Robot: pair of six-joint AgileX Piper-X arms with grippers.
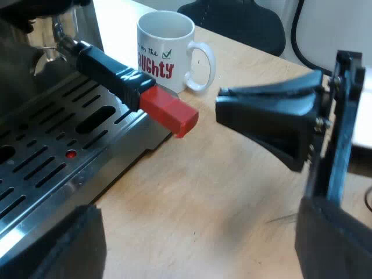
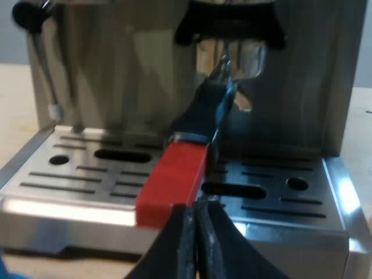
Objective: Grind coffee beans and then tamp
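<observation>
Two black fingers of my left gripper [image 1: 168,174] stand wide apart, released, with nothing between them but the pale wooden worktop [image 1: 232,209]. This gripper hangs just beside the red end [image 1: 170,111] of the metal holder [image 1: 110,72], apart from it. The holder is locked into the front of the stainless-steel espresso machine [image 1: 29,40]. Its dark handle slants out over the machine's slotted metal drip tray [image 1: 46,157], and its red end juts past the tray's edge above the worktop. A white ceramic mug [image 1: 165,46] with red and green lettering stands upright on the worktop just beyond the handle, near the tray, its loop handle turned away from the machine. From the right wrist view the holder's handle points straight out from under the black collar at the machine's front, above the tray. My right gripper [image 2: 192,218] is clenched, its two fingers pressed together with nothing between them, the tips right at the near lower edge of the red end; I cannot tell whether they touch it. A thin metal steam wand [image 2: 43,75] with a black knob hangs at the machine's side, over the tray's corner
</observation>
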